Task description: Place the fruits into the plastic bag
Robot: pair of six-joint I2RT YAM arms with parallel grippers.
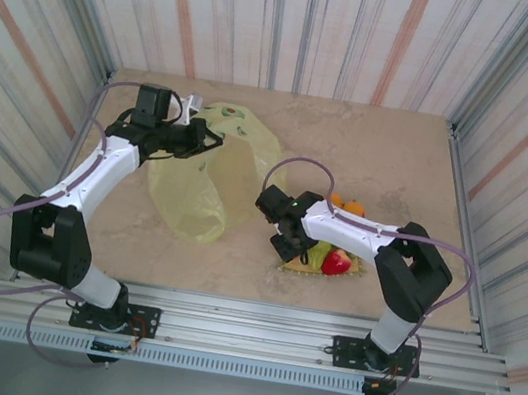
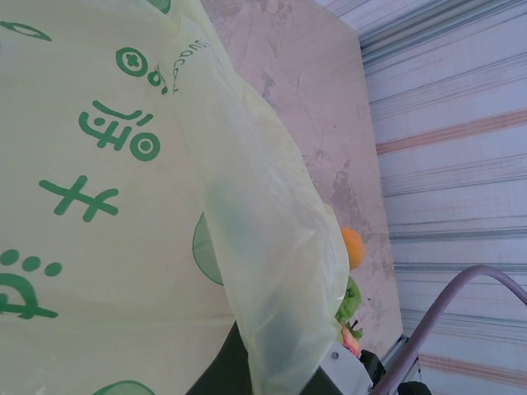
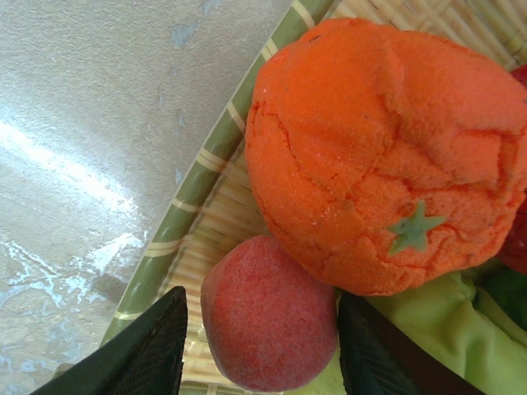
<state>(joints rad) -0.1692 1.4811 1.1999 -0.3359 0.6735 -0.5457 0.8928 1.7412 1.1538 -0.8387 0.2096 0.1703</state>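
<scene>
The translucent yellow-green plastic bag (image 1: 209,176) lies left of centre, and my left gripper (image 1: 196,138) is shut on its upper edge, holding it raised. In the left wrist view the bag's film (image 2: 123,206) drapes over a dark finger (image 2: 216,374). My right gripper (image 1: 288,234) is down over the fruits on the straw mat (image 1: 295,267). It stands open (image 3: 262,303) around the small pinkish fruit (image 3: 268,317), one finger on each side. An orange (image 3: 387,156) touches that fruit, with a green fruit (image 3: 436,329) beside it. Further oranges (image 1: 349,207) and a red apple (image 1: 337,263) lie on the mat.
The mat's green woven border (image 3: 214,148) runs just left of my right gripper's fingers, with bare stone tabletop (image 3: 82,164) beyond. Striped walls enclose the table (image 1: 372,155) on three sides. Past the bag, an orange (image 2: 353,247) and a green fruit (image 2: 350,298) are visible.
</scene>
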